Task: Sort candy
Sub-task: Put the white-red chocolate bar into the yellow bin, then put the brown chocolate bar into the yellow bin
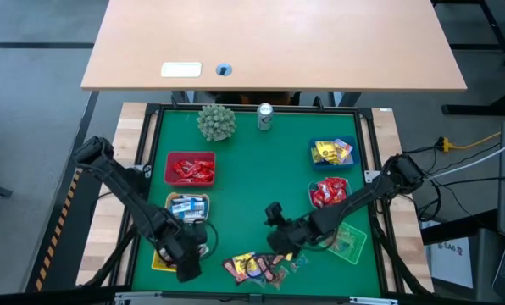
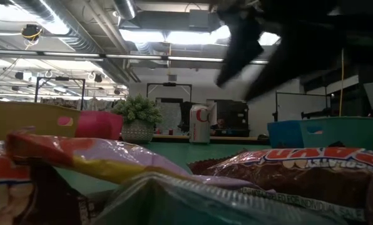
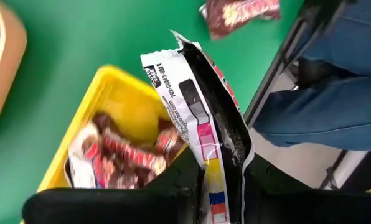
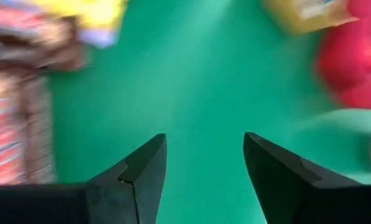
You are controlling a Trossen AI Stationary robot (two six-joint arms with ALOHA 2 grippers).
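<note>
Candy wrapper (image 3: 201,118) is pinched by its edge in the left gripper (image 3: 220,186) over the yellow basket (image 3: 120,102) at the near left; that thin grip could let it slip past the rim. Right gripper (image 4: 204,165), jaws spread (empty), hovers near the loose pile (image 1: 257,267).

The middle of the green tabletop (image 1: 261,174) is left open; baskets (image 1: 190,168) flank it, and candy (image 1: 254,267) crowds the near edge.

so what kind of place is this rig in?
Probably a lab or workshop: exposed ceiling ducts with strip lights, a bare desk behind the green table, cables on the floor.
</note>
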